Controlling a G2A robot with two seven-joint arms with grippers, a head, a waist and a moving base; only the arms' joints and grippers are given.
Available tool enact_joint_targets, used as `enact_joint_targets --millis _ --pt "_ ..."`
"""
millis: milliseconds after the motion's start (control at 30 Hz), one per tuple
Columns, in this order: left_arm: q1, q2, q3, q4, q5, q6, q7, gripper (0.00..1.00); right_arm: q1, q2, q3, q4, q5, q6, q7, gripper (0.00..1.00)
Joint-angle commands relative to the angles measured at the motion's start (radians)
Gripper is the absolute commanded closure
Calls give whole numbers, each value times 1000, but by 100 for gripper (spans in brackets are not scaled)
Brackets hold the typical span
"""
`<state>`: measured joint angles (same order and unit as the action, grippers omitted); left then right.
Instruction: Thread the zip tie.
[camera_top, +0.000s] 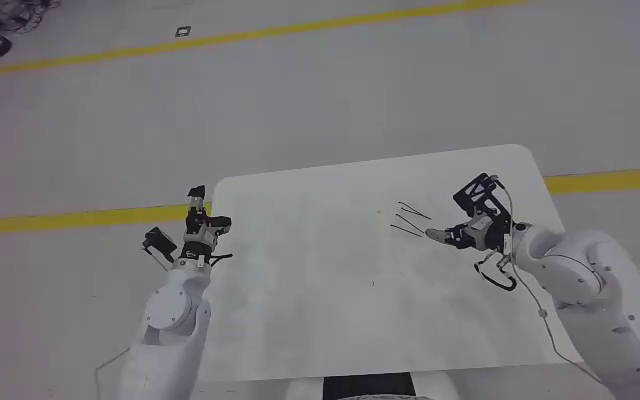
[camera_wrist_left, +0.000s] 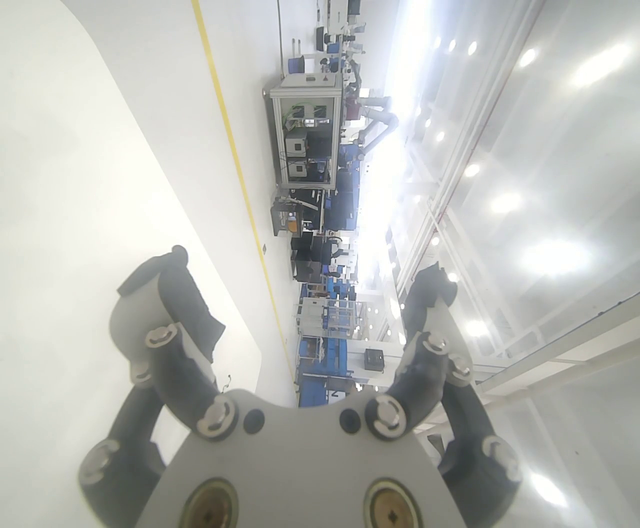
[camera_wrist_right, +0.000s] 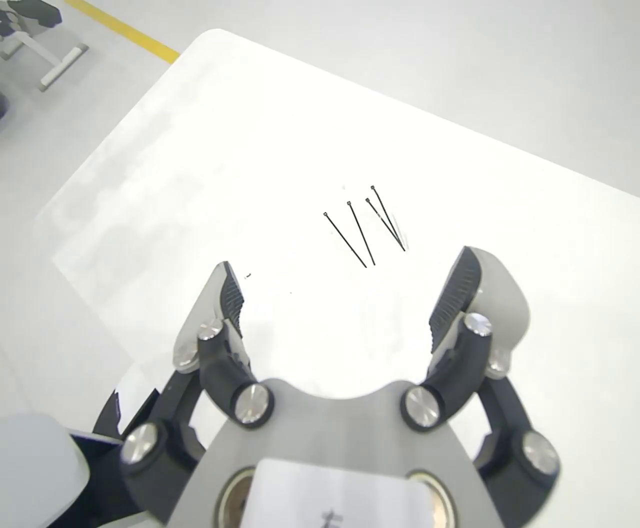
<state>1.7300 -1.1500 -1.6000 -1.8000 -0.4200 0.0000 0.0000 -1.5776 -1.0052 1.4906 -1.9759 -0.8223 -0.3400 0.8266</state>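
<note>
Several thin black zip ties (camera_top: 408, 220) (camera_wrist_right: 365, 232) lie loose and side by side on the white table (camera_top: 320, 290), in its far right part. None of them is looped. My right gripper (camera_top: 455, 212) (camera_wrist_right: 345, 260) hovers just to the right of them, open, with nothing between its ribbed pads (camera_wrist_right: 455, 287). The ties' tail ends point toward it. My left gripper (camera_top: 198, 205) (camera_wrist_left: 305, 265) is at the table's left edge, open and empty, pointing out toward the room, far from the ties.
The tabletop (camera_wrist_right: 240, 150) has rounded corners and a few tiny dark specks (camera_wrist_right: 247, 275) near the right gripper. A yellow floor line (camera_top: 90, 217) runs behind the table. A black cable (camera_top: 498, 275) hangs from the right arm.
</note>
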Motion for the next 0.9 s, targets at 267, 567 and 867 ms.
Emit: enact_joint_targets --millis 267,567,867 --pt "0 0 0 0 0 0 0 0 50 3 -63 25 19 0 22 0" --pt "0 0 0 0 0 0 0 0 278 18 -253 165 94 0 168 0" --pt "0 0 0 0 0 0 0 0 479 5 -462 401 180 0 270 0"
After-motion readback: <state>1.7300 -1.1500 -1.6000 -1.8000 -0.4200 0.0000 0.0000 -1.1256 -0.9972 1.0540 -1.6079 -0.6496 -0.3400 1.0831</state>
